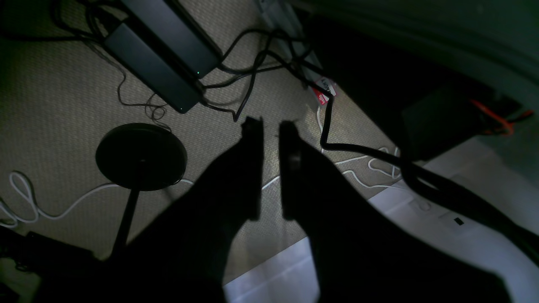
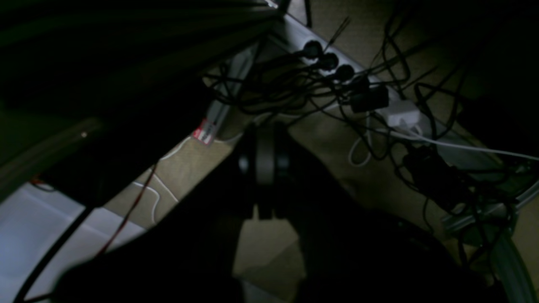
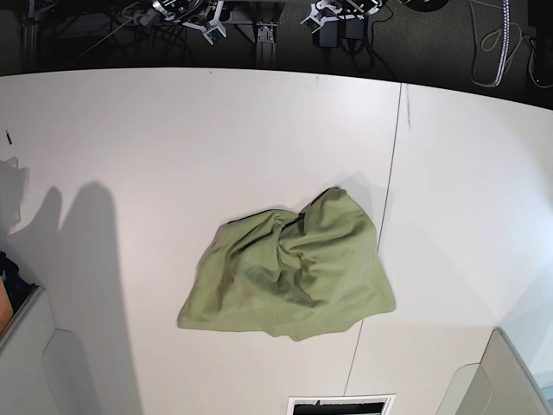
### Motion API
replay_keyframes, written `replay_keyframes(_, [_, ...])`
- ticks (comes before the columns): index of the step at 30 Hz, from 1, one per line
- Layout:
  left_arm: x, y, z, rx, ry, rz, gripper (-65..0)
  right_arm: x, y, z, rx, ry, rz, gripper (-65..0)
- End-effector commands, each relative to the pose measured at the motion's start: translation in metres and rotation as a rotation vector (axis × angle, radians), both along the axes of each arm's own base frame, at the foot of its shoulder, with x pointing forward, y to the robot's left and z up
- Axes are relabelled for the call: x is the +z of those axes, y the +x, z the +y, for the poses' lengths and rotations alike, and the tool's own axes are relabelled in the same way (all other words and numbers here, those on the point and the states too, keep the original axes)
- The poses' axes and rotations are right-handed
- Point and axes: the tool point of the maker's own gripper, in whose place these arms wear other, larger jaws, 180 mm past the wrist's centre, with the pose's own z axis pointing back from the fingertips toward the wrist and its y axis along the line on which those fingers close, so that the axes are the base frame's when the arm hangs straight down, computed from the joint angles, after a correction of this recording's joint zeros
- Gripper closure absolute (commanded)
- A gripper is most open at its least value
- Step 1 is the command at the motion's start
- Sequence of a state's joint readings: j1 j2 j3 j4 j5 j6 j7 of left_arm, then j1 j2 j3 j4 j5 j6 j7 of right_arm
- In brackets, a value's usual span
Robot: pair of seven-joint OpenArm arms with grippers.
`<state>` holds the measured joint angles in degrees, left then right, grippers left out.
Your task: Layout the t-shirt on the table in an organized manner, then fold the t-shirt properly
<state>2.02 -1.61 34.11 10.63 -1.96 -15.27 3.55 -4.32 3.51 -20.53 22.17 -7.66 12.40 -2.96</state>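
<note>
One olive-green t-shirt (image 3: 289,272) on one white table (image 3: 173,138), plus two grippers: left gripper (image 1: 269,139), right gripper (image 2: 264,147).

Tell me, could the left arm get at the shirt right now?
Probably, but not at once. The shirt lies crumpled in the open on the table, nothing over it. The left gripper, empty with jaws slightly apart, hangs over the floor beyond the table's edge.

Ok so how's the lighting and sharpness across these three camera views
Base view: bright and even, the t-shirt sharp on the table, with soft shadows at left. Left wrist view: dim, the left pincer a black silhouette against the floor. Right wrist view: darkest and soft, the right pincer barely readable, cables murky.
</note>
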Motion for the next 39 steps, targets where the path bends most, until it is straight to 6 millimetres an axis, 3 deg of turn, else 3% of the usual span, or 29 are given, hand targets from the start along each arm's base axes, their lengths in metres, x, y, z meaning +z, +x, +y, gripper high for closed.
replay_keyframes(1, [0.001,0.002,-0.005,0.001,-0.015,-0.005,-10.3,0.001,0.002,0.002,0.005,0.01,-0.013,0.0])
replay_keyframes(32, [0.001,-0.002,-0.004,0.0,-0.014,0.002,-10.3,0.001,0.002,0.001,0.006,0.01,-0.012,0.0])
replay_keyframes(36, [0.004,-0.015,-0.012,-0.035,-0.062,0.04,-10.2,0.002,-0.001,0.004,0.01,0.027,0.0,0.0])
replay_keyframes(39, [0.01,-0.038,-0.021,-0.091,-0.106,0.115,-10.2,0.004,-0.014,0.009,0.019,0.06,0.03,0.0])
